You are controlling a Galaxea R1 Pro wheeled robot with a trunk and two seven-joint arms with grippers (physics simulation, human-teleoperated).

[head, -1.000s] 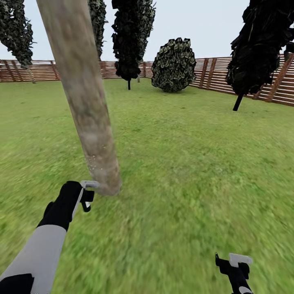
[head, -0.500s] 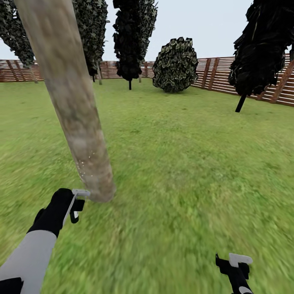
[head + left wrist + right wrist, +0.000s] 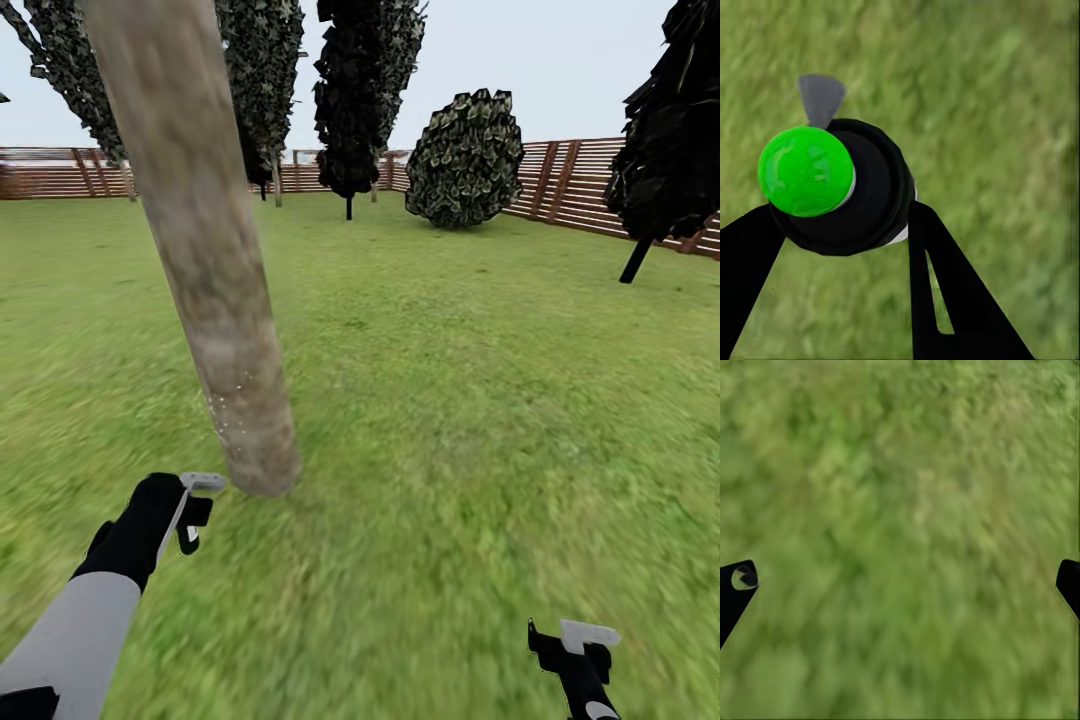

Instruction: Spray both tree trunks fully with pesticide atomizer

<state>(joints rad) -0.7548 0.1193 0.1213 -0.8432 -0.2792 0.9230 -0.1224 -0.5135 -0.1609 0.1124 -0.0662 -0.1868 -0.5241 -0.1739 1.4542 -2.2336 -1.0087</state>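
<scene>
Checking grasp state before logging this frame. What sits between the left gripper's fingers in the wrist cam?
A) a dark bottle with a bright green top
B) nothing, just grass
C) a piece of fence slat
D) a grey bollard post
A: in the left wrist view the left gripper has its black fingers on either side of the pesticide atomizer, a dark round bottle with a bright green top, over the lawn.
</scene>
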